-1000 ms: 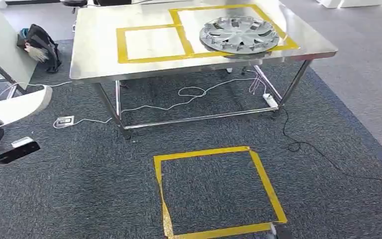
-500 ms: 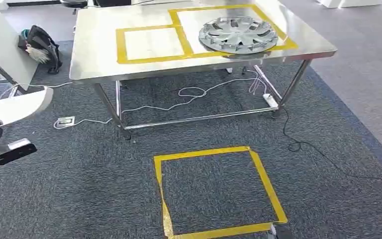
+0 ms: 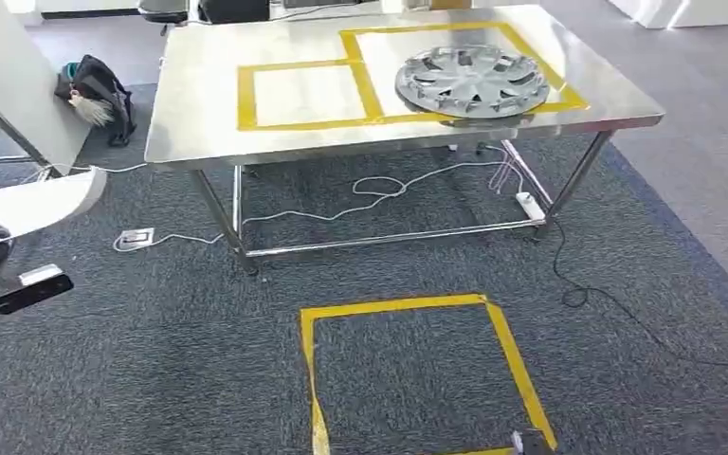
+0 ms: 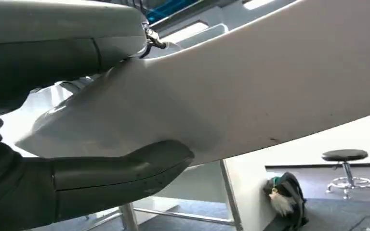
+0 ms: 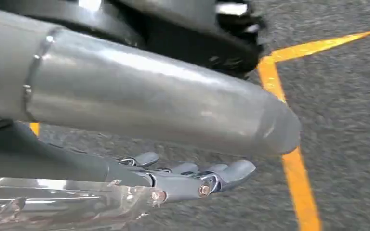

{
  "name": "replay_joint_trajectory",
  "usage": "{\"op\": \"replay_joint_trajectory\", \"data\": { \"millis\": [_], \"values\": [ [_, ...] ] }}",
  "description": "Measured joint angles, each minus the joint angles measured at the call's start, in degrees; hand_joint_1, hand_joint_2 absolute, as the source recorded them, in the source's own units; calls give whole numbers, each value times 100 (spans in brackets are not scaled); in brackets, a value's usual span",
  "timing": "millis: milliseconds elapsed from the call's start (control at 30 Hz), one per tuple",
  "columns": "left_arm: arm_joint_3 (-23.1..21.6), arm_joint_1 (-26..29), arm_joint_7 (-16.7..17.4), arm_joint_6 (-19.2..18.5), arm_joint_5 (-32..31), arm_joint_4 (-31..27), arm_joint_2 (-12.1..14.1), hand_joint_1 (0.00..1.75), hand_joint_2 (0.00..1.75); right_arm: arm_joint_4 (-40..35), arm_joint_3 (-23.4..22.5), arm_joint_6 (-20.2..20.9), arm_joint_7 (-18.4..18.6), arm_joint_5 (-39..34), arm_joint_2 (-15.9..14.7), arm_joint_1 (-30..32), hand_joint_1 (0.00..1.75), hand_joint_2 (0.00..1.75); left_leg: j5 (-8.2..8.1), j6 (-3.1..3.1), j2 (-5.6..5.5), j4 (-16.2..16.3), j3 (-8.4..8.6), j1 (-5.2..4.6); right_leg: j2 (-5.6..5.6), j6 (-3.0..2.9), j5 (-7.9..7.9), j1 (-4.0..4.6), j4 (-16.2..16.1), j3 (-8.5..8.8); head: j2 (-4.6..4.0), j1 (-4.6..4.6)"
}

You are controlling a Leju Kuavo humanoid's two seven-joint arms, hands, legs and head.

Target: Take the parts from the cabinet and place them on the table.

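Note:
My left hand (image 4: 62, 185) grips a long curved white part (image 4: 250, 91), thumb (image 4: 139, 166) pressed against one face and the fingers hidden behind it. In the head view the white part (image 3: 33, 201) juts in at the far left, above the carpet. Ahead stands the steel table (image 3: 199, 128). A silver hubcap (image 3: 472, 81) lies inside its right yellow-taped square, and the left taped square (image 3: 305, 93) is bare. My right hand (image 5: 197, 178) hangs over the carpet with its fingers stretched out, holding nothing.
A yellow tape square (image 3: 408, 370) marks the carpet in front of the table. Cables and a power strip (image 3: 529, 201) lie under the table. A dark backpack (image 3: 97, 93) sits beside a leaning white board (image 3: 9, 90) at the left. A stool (image 4: 345, 156) stands beyond.
The whole picture has shifted down and slightly right, so the camera moved. The white part stays in my left hand.

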Motion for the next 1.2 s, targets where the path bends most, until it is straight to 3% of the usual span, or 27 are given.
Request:
{"op": "replay_joint_trajectory", "data": {
  "millis": [33, 133, 200, 233, 300, 367, 400, 433, 467, 500, 533, 567, 600, 667, 700, 733, 800, 833, 867, 900, 933, 967, 1000, 1033, 1100, 1167, 1200],
  "values": [
    [4, -2, 7, 6, -2, -2, 6, 175, 175, -2, 2, 2, 2, 2, 0, -30, 0, 0, -28, -39, -1, -72, -20, -14, 6, -145, -182, 27, 26, 91, 0, -15],
    [13, 10, 7, 13, -4, -7, 28, 175, 175, -4, 0, -7, 11, 15, -4, -31, 0, 0, 43, -153, -6, 23, 20, 19, 19, -297, -193, 19, 24, 180, 0, -35],
    [15, 11, 9, 24, 0, -13, 26, 175, 175, -7, -2, -11, 9, 22, -4, -31, 0, 0, 327, -206, 83, 794, -446, 22, 22, -376, -289, 20, -25, 300, 0, -32],
    [15, 22, 9, 24, 0, -13, 26, 175, 175, -7, -2, -11, 9, 22, -4, -29, 0, 0, 230, -226, 83, 1255, -782, 16, 22, -403, -359, 24, -41, 378, 0, -30],
    [11, 84, 11, 24, 0, -13, 22, 175, 175, -4, -2, -15, 9, 24, -4, 2, 0, 0, -343, -225, 84, 1711, -1257, 16, 26, -425, -512, 29, -73, 574, 0, -32],
    [7, 132, 11, 24, 0, -13, 15, 175, 175, -4, -2, -15, 11, 31, -4, 37, 0, 0, -761, -196, 85, 1586, -1448, 16, 40, -421, -685, 30, -112, 837, 0, -32],
    [7, 143, 11, 24, 0, -13, 15, 175, 175, -4, -2, -15, 11, 31, -4, 46, 0, 0, -728, -181, 86, 1308, -1446, 15, 45, -412, -794, 29, -135, 1004, 0, -30],
    [9, 146, 11, 24, 0, -13, 15, 175, 175, -4, -2, -15, 11, 31, -4, 48, 0, 0, -474, -157, 93, 963, -1417, 14, 45, -392, -902, 29, -149, 1154, 0, -32],
    [9, 156, 13, 26, 2, -13, 15, 175, 175, -4, -2, -15, 11, 33, -4, 51, 0, 0, 174, -116, 145, 545, -1397, -1, 37, -357, -1014, 30, -166, 1288, 0, -30],
    [0, 190, 13, 26, 0, -13, 4, 175, 175, 20, -2, -18, 11, 33, -4, 77, 0, 0, 1099, -69, 235, 119, -1421, -28, 35, -342, -1112, 41, -168, 1337, -2, -39],
    [0, 178, 15, 33, 2, -13, 13, 175, 175, 24, -2, -17, 11, 33, -4, 64, 0, 0, 1201, -71, 262, -151, -1395, -67, 57, -299, -1227, 72, -193, 1380, 0, -90],
    [9, 235, 17, 33, 2, -28, 26, 175, 175, 24, -4, -17, 22, 33, -4, 53, 0, 0, 1112, -74, 242, -60, -1358, -69, 31, -280, -1355, 65, -360, 1539, -2, -10],
    [28, 265, 17, 44, 2, -53, 28, 175, 175, 20, -4, -22, 6, 39, -4, 57, 0, 0, 1043, -38, 210, -98, -1274, -53, 22, -202, -1200, 85, -268, 1736, 2, -39],
    [63, 235, 35, 48, 4, -83, 31, 175, 175, 17, -4, -26, 11, 40, -7, 8, 0, 0, 1019, 27, 168, -92, -1066, -21, 17, -147, -959, 85, 169, 1525, 4, 25],
    [85, 232, 37, 48, 2, -83, 31, 175, 175, 17, -2, -24, 7, 44, -7, -21, 0, 0, 951, 46, 161, -93, -991, -23, 14, -135, -808, 84, 680, 1249, -4, 31],
    [87, 231, 35, 48, 2, -98, 31, 175, 175, 17, -2, -26, 7, 44, -7, -46, 0, 0, 867, 77, 156, -94, -926, -25, 15, -139, -874, 87, 1150, 907, 0, 35],
    [87, 260, 26, 48, 2, -111, 9, 175, 175, 17, -2, -24, 11, 44, -7, -43, 0, 0, 681, 122, 131, -95, -743, -37, 15, -136, -1577, 115, 1573, 392, 0, 60],
    [87, 273, 24, 50, 2, -111, -2, 175, 175, 22, -2, -24, 15, 44, -7, -21, 0, 0, 587, 132, 116, -95, -639, -46, 16, -137, -1947, 130, 1561, 230, 0, 64],
    [90, 282, 24, 55, 2, -111, -2, 175, 175, 22, -2, -24, 15, 46, -7, -7, 0, 0, 500, 136, 89, -95, -534, -56, 17, -167, -2164, 146, 1474, 109, 0, 77],
    [90, 291, 24, 59, 4, -111, -2, 175, 175, 24, -2, -26, 13, 50, -7, 6, 0, 0, 412, 138, 73, -99, -415, -74, 18, -210, -2155, 164, 1265, 33, 0, 79],
    [92, 292, 24, 63, 4, -111, -9, 175, 175, 24, -2, -24, 13, 50, -7, 10, 0, 0, 323, 138, 67, -99, -305, -93, 20, -253, -1854, 189, 942, -4, 0, 83],
    [92, 297, 24, 66, 4, -111, -15, 175, 175, 26, -2, -24, 15, 50, -7, 17, 0, 0, 225, 138, 61, -99, -190, -109, 28, -328, -1185, 217, 510, -23, 0, 90],
    [90, 318, 24, 66, 7, -111, -37, 175, 175, 37, -2, -24, 17, 50, -15, 48, 0, 0, 154, 129, 56, -107, -146, -116, 34, -390, -364, 257, 142, -67, 0, 88],
    [90, 324, 24, 70, 7, -111, -50, 175, 175, 41, -2, -28, 15, 50, -17, 60, 0, 0, 86, 102, 14, -42, -86, -152, 64, -417, -57, 271, -58, -97, 2, 82],
    [96, 341, 20, 77, 7, -127, -46, 175, 175, 41, -2, -26, 22, 50, -15, 49, 0, 0, -2, 64, 4, -48, -32, -159, 50, -452, -33, 268, -24, 12, 0, 49],
    [129, 321, 20, 87, 9, -151, -24, 175, 175, 41, -2, -24, 15, 53, -13, -4, 0, 0, 8, 160, 10, -107, -25, -163, 77, -377, 46, 250, -27, 17, 0, 42],
    [133, 308, 20, 90, 9, -151, -20, 175, 175, 41, -2, -24, 20, 55, -13, -24, 0, 0, 13, 164, 11, -111, -26, -166, 91, -372, 33, 246, -40, 11, 0, 44]
  ]
}}
